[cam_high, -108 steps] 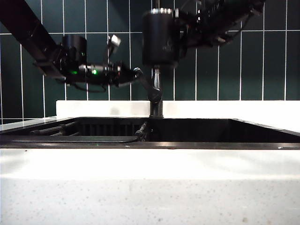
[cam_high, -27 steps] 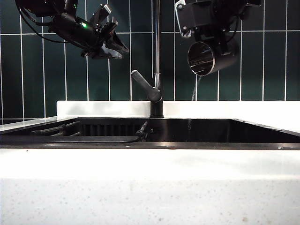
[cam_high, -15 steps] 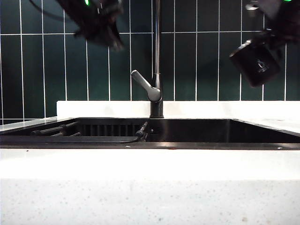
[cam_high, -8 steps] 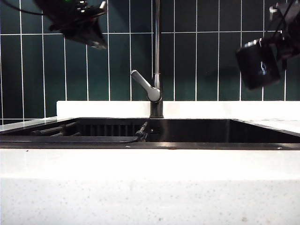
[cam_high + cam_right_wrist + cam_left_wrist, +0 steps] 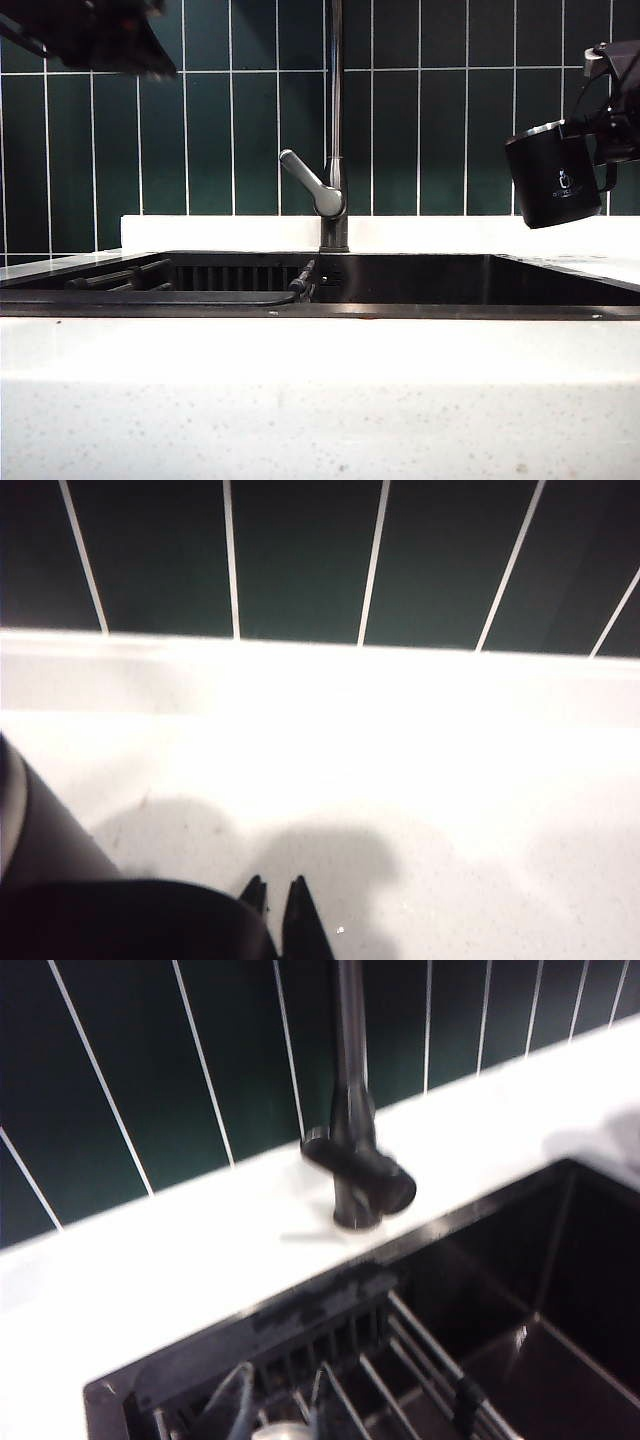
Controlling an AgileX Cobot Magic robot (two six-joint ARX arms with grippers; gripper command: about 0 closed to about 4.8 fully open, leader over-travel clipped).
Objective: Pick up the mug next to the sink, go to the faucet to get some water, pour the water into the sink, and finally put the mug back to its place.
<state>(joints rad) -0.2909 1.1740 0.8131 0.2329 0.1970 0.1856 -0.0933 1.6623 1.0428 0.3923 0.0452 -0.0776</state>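
Over the counter right of the sink (image 5: 420,285), the right gripper (image 5: 277,900), clamped on the near-upright mug (image 5: 553,178), seems to have only the set-down left, while the left gripper (image 5: 95,35), its jaws unreadable, hangs far left of the faucet (image 5: 335,130).

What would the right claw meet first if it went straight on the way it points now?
Probably the dark tiled wall behind the counter: the right claw, shut and carrying the mug, points nearly level toward it, with only shadows ahead. How far is unclear.
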